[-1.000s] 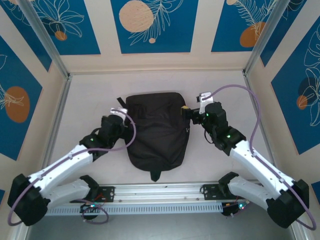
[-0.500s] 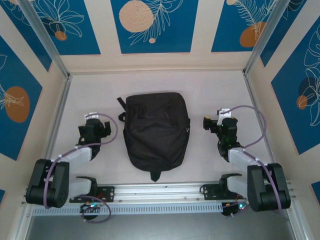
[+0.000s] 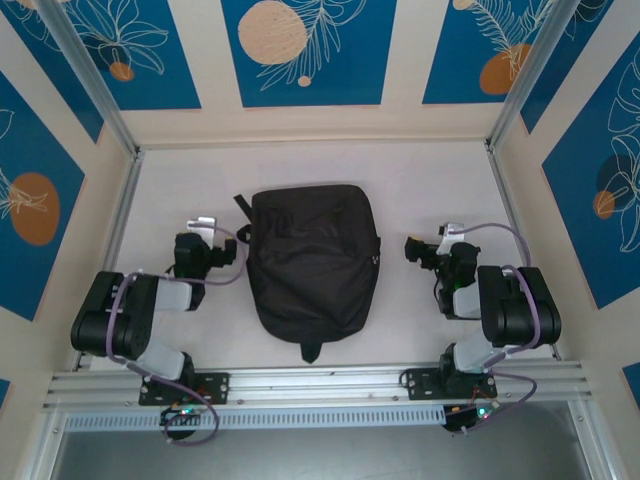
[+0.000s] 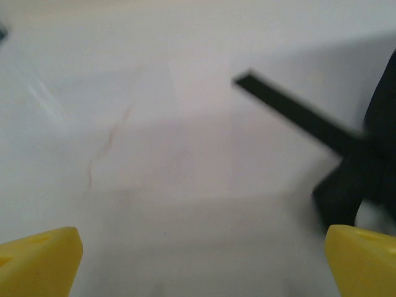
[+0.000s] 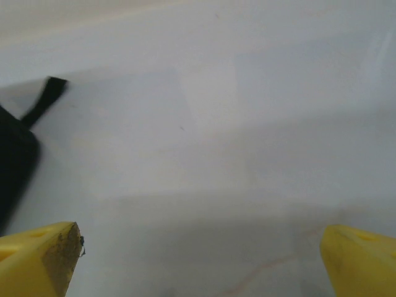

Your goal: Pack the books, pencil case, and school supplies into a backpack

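The large soft black fabric backpack [image 3: 313,260] lies flat in the middle of the white bench [image 3: 430,180], top end away from me, its mouth looking closed, though I cannot make out the zip line clearly. One thin black strap [image 4: 291,114] trails off its upper left corner onto the bench. From that, and from both arms sitting folded close to their bases, I judge the packing step to be over and the rig parked. The next move, if any, calls only for confirming the zip is fully run. The left gripper [image 3: 200,228] hangs just left of the bag, apart from it, yellow fingertips [image 4: 37,260] spread wide with bare bench between them. The right gripper [image 3: 432,245] sits near the bag's right side, equally wide, holding and touching nothing.
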Tool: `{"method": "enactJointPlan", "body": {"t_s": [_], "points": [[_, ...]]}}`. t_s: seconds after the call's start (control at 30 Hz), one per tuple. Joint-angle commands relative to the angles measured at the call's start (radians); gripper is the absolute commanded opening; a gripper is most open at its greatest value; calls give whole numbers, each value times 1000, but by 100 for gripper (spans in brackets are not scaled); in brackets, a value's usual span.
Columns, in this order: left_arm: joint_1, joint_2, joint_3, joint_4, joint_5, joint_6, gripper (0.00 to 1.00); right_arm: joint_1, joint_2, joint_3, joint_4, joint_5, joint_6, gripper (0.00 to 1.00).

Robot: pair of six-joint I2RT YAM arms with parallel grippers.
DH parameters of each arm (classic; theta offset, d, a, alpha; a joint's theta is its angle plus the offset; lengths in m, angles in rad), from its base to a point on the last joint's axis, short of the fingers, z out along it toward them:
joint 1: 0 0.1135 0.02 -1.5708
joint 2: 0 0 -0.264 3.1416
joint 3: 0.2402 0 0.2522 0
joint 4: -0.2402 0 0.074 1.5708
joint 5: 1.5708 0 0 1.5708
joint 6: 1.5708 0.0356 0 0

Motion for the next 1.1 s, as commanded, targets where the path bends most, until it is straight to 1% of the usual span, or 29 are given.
{"method": "enactJointPlan", "body": {"t_s": [0.0,0.07,0.1,0.13,0.17,0.2,0.23,0.3,0.5,0.8,1.07], "points": [[27,-3,36,41,32,-1,100,-4,-29,42,38,-150,-49,99],[30,1,44,35,35,-1,100,17,-11,96,-34,-168,-80,99],[30,8,45,46,35,0,100,26,-12,141,-118,-202,-106,99],[30,4,47,31,38,-2,100,34,-21,178,-210,-193,-121,99],[31,8,47,42,37,-1,100,30,-8,169,-166,-140,-87,99],[31,4,48,30,38,-1,100,28,-1,177,-174,-93,-59,99],[31,7,47,41,37,-1,100,34,-13,186,-212,-77,-68,99],[31,5,47,39,37,-1,100,49,-5,183,-193,-36,-70,99],[33,5,46,37,41,-3,100,46,-11,182,-197,-43,-71,99],[34,0,39,44,46,-4,100,92,-17,162,-167,43,-101,99],[34,-3,34,49,46,-2,100,82,-14,167,-173,23,-96,99]]}}
